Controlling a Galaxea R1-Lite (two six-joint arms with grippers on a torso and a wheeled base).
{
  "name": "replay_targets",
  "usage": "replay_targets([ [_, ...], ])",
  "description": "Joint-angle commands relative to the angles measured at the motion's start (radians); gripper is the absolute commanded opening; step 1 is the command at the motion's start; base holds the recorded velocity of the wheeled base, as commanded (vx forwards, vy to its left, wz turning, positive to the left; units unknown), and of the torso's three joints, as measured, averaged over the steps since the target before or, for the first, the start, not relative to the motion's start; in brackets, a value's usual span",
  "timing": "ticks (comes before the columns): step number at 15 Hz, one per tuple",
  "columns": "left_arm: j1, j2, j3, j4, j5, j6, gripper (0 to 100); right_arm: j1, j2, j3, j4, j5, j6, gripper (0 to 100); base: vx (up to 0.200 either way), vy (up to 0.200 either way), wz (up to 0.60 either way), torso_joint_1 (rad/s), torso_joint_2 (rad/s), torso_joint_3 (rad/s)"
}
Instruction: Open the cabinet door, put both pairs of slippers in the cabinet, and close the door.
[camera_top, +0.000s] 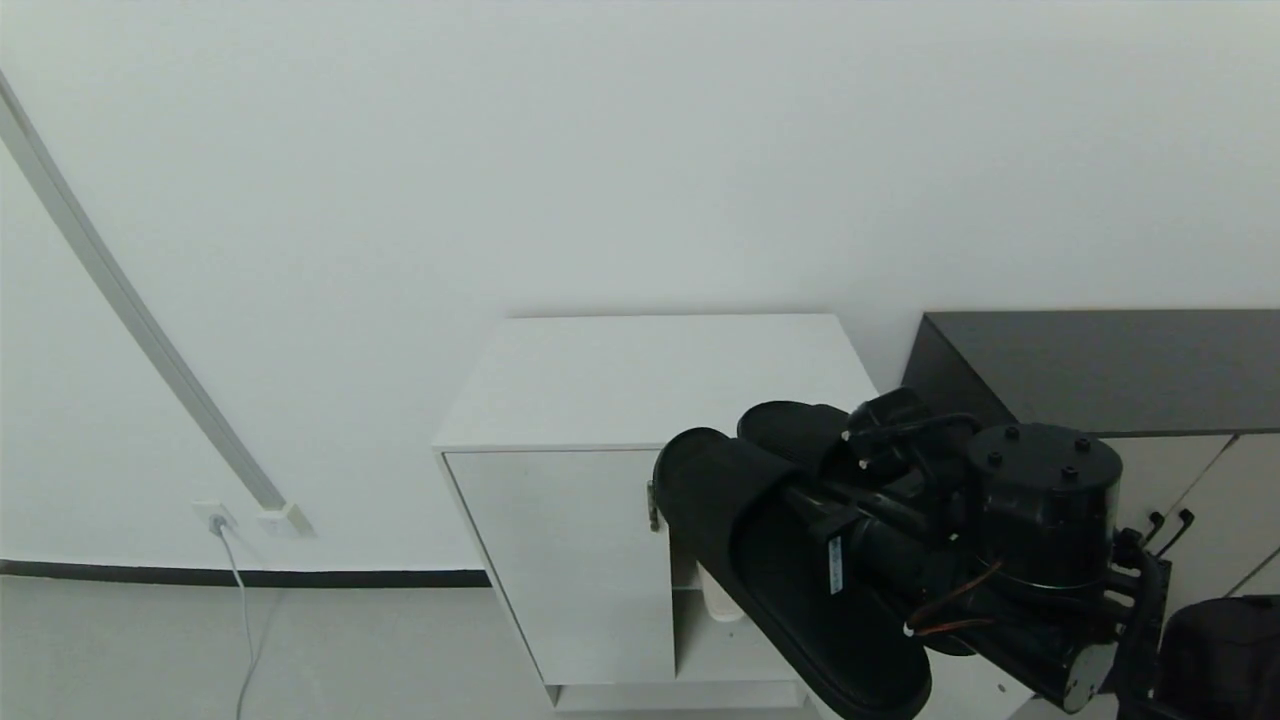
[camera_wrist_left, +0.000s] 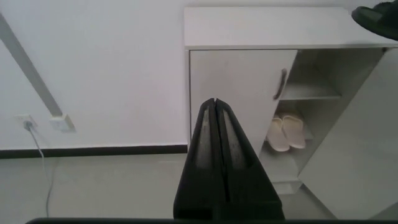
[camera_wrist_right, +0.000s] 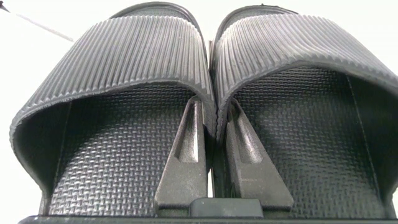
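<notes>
A pair of black ribbed slippers (camera_wrist_right: 155, 74) lies side by side, and my right gripper (camera_wrist_right: 214, 118) is shut on their two inner edges, one finger (camera_wrist_right: 185, 155) inside each. In the head view these black slippers (camera_top: 790, 560) hang in front of the right half of the white cabinet (camera_top: 650, 380). The cabinet's right door (camera_wrist_left: 360, 149) is swung open and its left door (camera_wrist_left: 236, 93) is shut. A pale pair of slippers (camera_wrist_left: 287, 132) rests on a lower shelf inside. My left gripper (camera_wrist_left: 214, 106) is shut and empty, held off to the left of the cabinet front.
A dark grey sideboard (camera_top: 1100, 365) stands directly right of the cabinet. On the left, a wall socket with a cable (camera_top: 215, 520) and a slanted trunking strip (camera_top: 130, 300) sit on the wall. Bare grey floor (camera_top: 250, 650) lies left of the cabinet.
</notes>
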Motion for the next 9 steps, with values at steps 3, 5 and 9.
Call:
replay_targets([
  [3, 0.0, 0.001, 0.0, 0.0, 0.0, 0.003, 0, 0.001, -0.001, 0.003, 0.001, -0.018, -0.004, 0, 0.0, 0.0, 0.0, 0.0, 0.0, 0.0],
  [5, 0.0, 0.001, 0.0, 0.0, 0.0, 0.002, 0, 0.001, -0.004, 0.015, -0.004, -0.018, -0.006, 0, 0.0, 0.0, 0.0, 0.0, 0.0, 0.0],
  [9, 0.0, 0.001, 0.0, 0.0, -0.002, 0.002, 0, 0.001, -0.008, 0.03, -0.007, -0.018, -0.047, 0, 0.0, 0.0, 0.0, 0.0, 0.0, 0.0],
])
